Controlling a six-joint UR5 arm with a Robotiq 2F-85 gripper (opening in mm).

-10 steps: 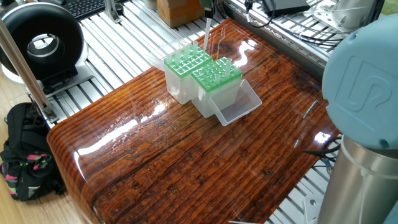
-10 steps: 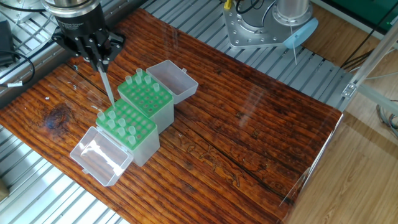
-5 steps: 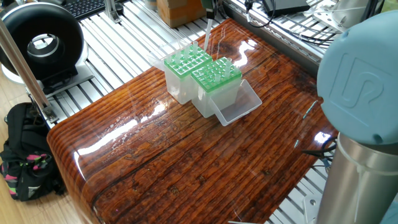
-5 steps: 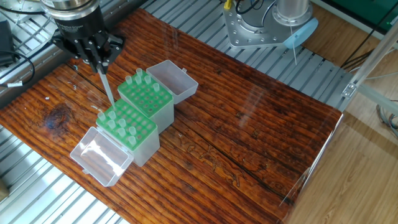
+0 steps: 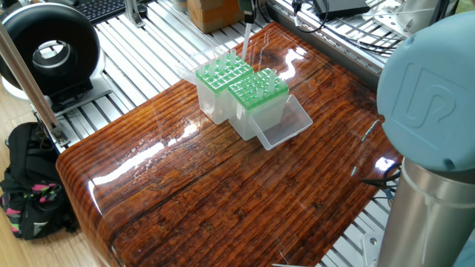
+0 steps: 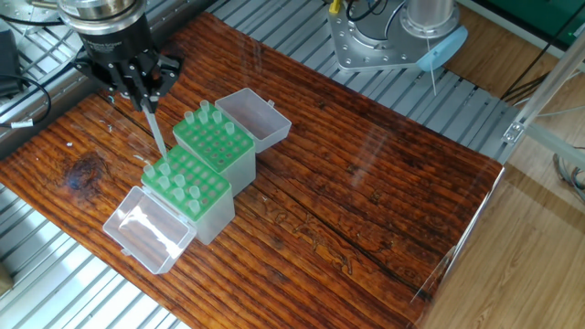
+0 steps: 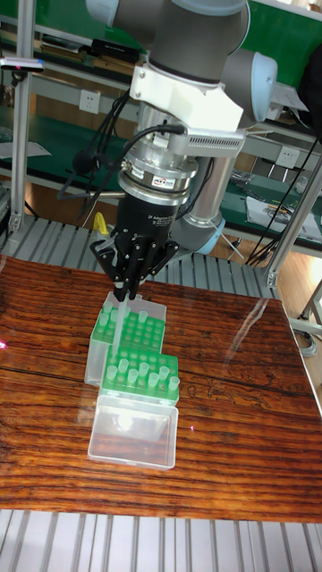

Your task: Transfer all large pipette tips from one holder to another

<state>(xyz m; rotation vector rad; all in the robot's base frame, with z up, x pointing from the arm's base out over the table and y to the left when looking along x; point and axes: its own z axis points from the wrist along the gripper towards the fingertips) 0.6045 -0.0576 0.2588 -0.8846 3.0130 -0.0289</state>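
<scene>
End effector (image 6: 142, 91): black, two-fingered, pointed downward, fingers closed on the upper end of one large pipette tip (image 6: 155, 132). That tip hung nearly upright below the fingers, its point just above the holders, apparently over the seam between them; whether it touched either could not be told.

Holders: two whitish boxes with green perforated tops, standing side by side and touching on the table (image 6: 366, 174), directly beneath the end effector. The holder (image 6: 219, 144) on the arm-base side of the end effector carried a few tips along one edge. The other holder (image 6: 190, 187), on the side away from the arm base, carried a cluster of several seated tips (image 6: 178, 185), only their wide ends showing above the green top.

Lids: two clear hinged lids, both lying open. One lid (image 6: 146, 228) lay flat on the table beyond the second holder, farthest from the end effector. The other lid (image 6: 251, 117) opened off the first holder.

Table: dark glossy wood grain, set on an aluminium-slat frame (image 5: 141, 44).
</scene>
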